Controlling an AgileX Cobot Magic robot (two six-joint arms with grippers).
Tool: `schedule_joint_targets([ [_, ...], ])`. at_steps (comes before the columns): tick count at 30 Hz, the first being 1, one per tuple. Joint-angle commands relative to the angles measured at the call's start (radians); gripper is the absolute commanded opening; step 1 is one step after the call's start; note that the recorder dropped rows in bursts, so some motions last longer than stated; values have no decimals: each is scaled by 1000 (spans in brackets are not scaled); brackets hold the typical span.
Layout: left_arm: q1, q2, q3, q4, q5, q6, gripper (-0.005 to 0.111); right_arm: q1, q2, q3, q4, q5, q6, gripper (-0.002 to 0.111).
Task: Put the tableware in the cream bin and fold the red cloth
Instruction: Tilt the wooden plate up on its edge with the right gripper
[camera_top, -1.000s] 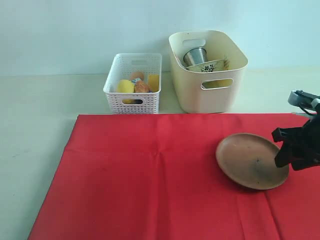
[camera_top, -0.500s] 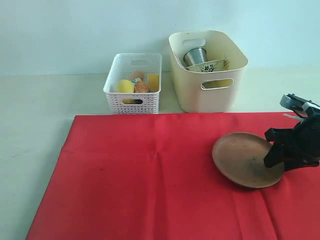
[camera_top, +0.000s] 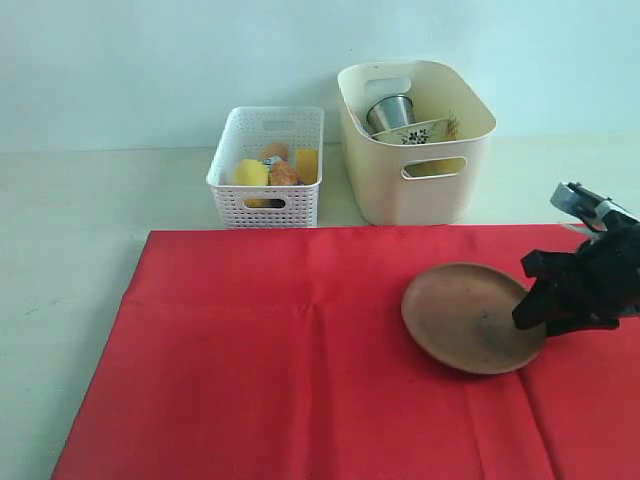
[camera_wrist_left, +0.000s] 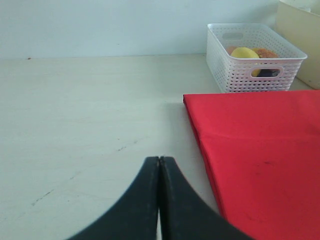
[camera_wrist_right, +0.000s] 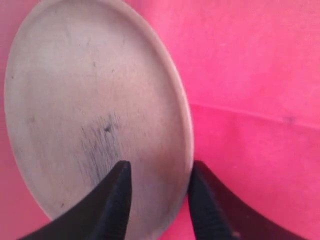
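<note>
As the left end effector (camera_wrist_left: 159, 160) sits closed, the right end effector (camera_wrist_right: 160, 167), half-parted, straddles the three-o'clock rim of the round brown plate (camera_top: 460, 315).

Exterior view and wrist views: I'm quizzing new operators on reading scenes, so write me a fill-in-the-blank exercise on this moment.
The brown plate lies on the ____ cloth.
The steel cup sits inside the ____ bin.
The right gripper has its jaws either side of the ____'s rim.
The left gripper is ____.
Missing words: red; cream; plate; shut.
</note>
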Motion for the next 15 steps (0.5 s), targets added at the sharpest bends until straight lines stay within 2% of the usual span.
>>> schedule_joint_targets([
  [1,4,-4,3,-6,-4,0,0,-3,0,-2,25,0,-29,37],
  [15,4,-4,3,-6,-4,0,0,-1,6,0,40,-47,-10,37],
])
